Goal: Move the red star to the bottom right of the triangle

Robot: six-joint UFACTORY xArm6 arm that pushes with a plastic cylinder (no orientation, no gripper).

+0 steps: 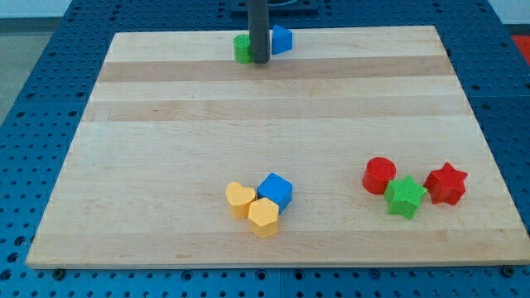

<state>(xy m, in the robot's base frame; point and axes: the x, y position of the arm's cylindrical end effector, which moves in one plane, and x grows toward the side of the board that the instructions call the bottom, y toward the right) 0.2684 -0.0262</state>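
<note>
The red star (446,183) lies near the view's right edge, low on the wooden board (273,108). A green star (405,196) touches it on its left, and a red cylinder (380,175) sits left of that. The blue triangle (281,39) is at the view's top centre, by the board's far edge. My tip (260,60) stands just left of the triangle, between it and a green block (242,48) whose shape is partly hidden by the rod. The tip is far from the red star.
A blue cube (275,191), a yellow heart (240,199) and a yellow hexagon (264,217) are clustered at the bottom centre. A blue perforated table (41,99) surrounds the board.
</note>
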